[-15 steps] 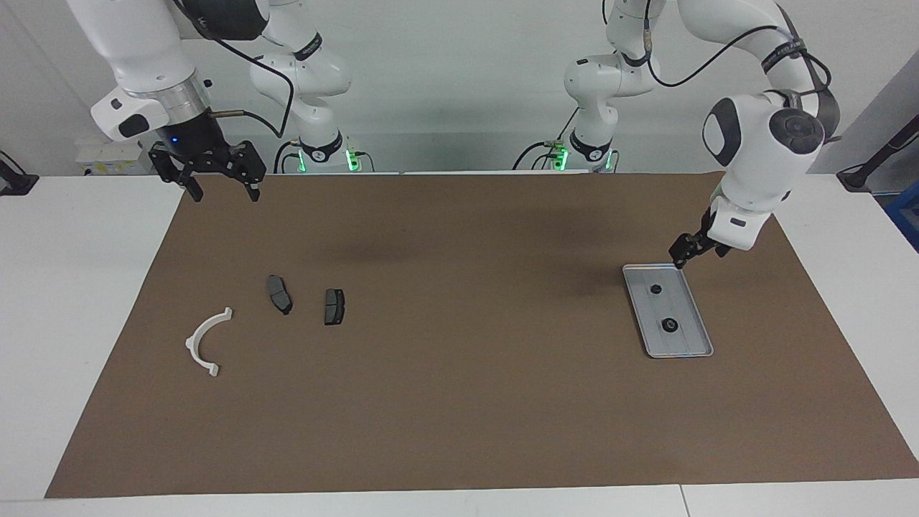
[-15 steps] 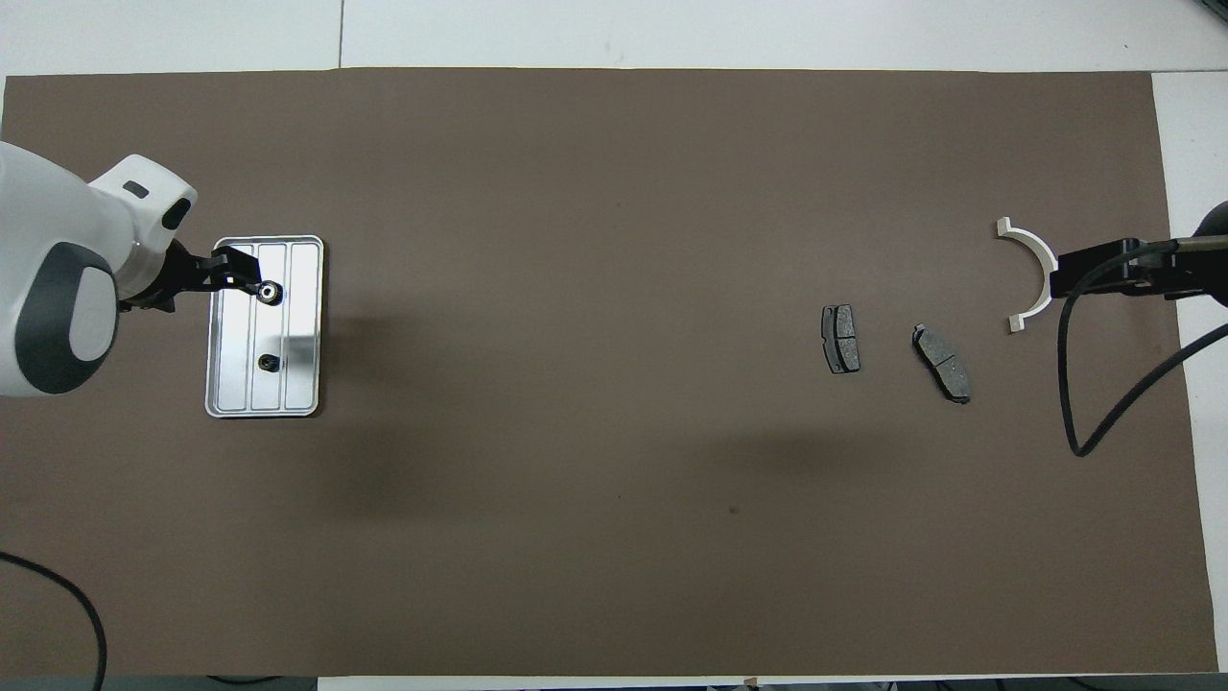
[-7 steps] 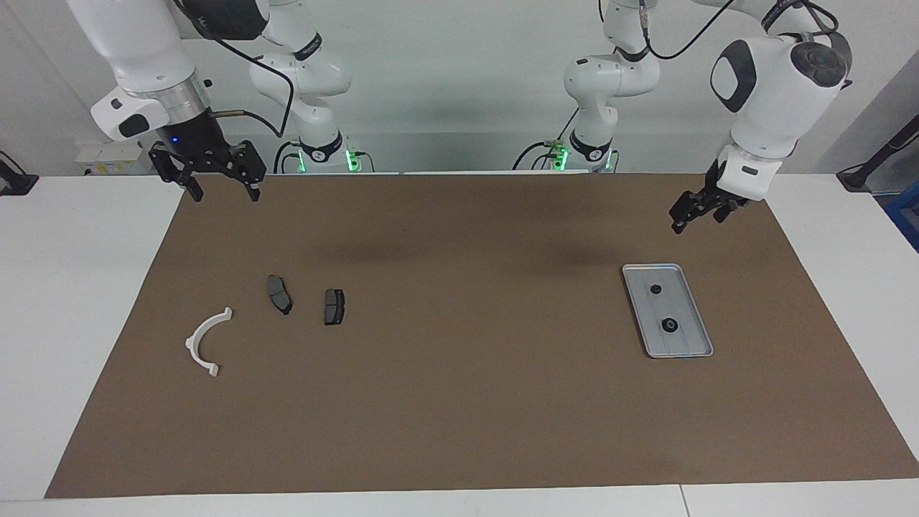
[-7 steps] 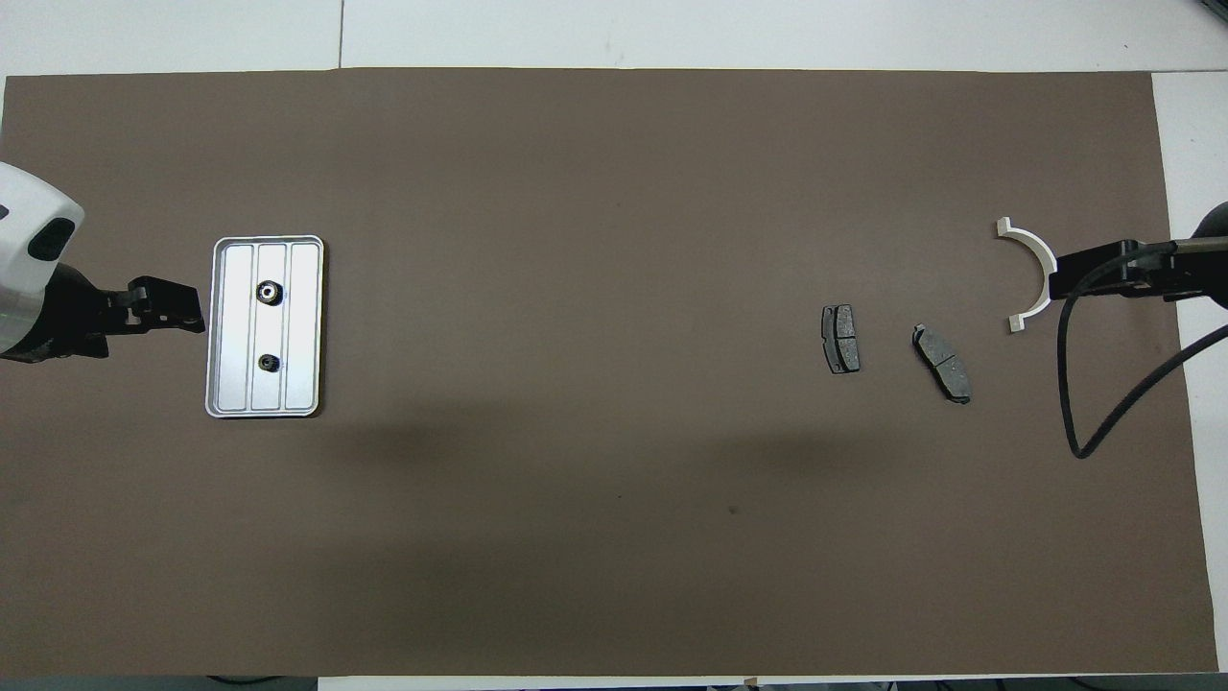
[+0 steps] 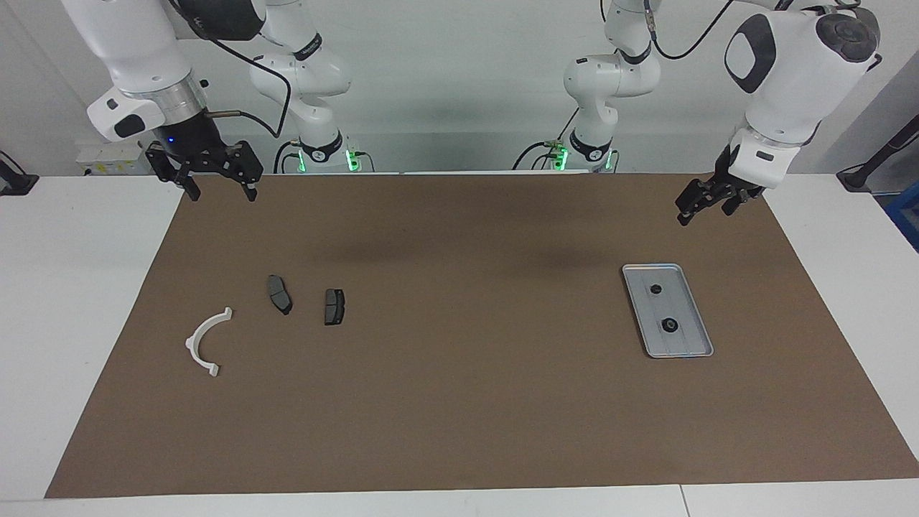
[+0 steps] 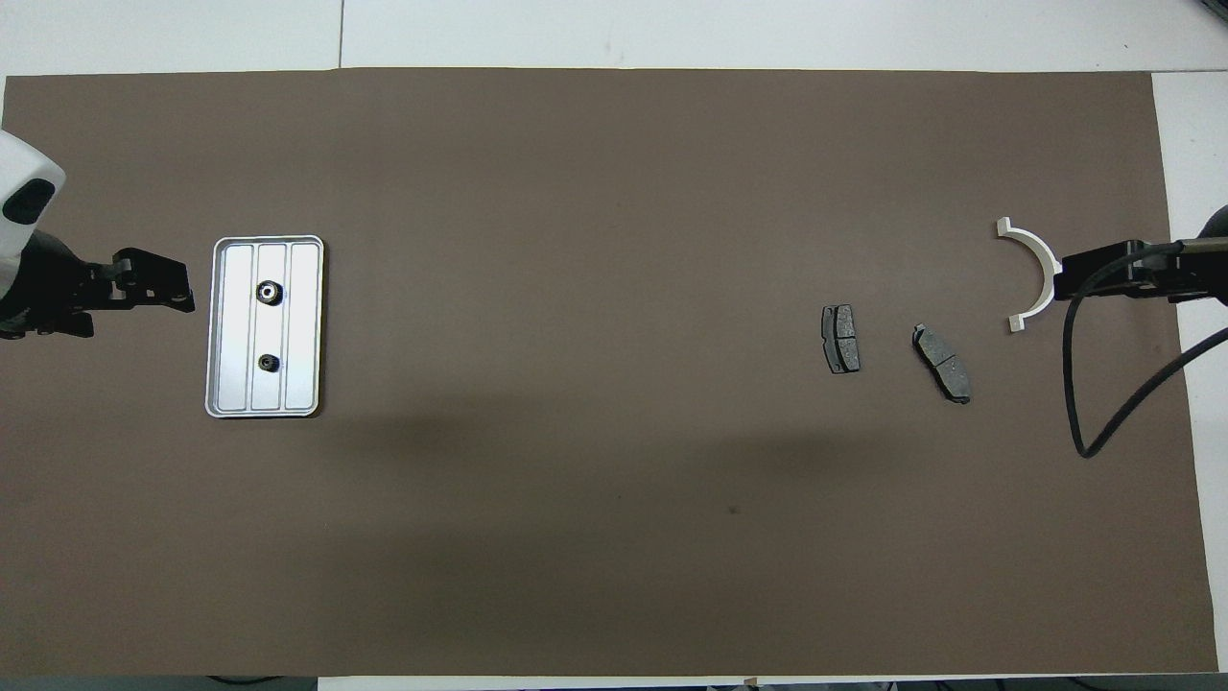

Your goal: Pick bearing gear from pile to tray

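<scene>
The silver tray (image 5: pixel 688 316) (image 6: pixel 302 326) lies toward the left arm's end of the table. In it rest two small black round bearing gears (image 5: pixel 655 289) (image 5: pixel 669 325) (image 6: pixel 270 292) (image 6: pixel 270 362). My left gripper (image 5: pixel 703 210) (image 6: pixel 182 291) hangs open and empty over the mat beside the tray. The pile lies toward the right arm's end: a white arc (image 5: pixel 203 337) (image 6: pixel 1036 274) and two dark pads (image 5: pixel 279 294) (image 5: pixel 334 306) (image 6: pixel 942 362) (image 6: pixel 840 338). My right gripper (image 5: pixel 222 194) (image 6: pixel 1060 283) waits, open and raised, over the mat's edge at the right arm's end.
A brown mat (image 5: pixel 459 402) (image 6: pixel 595 537) covers most of the white table (image 5: pixel 72 287). A black cable (image 6: pixel 1074 384) loops down from the right arm. The two arm bases (image 5: pixel 319 154) (image 5: pixel 589 154) stand at the table's edge.
My left gripper has risen from the tray and drawn away toward the left arm's end of the table. The parts have stayed put, and the right gripper has barely shifted.
</scene>
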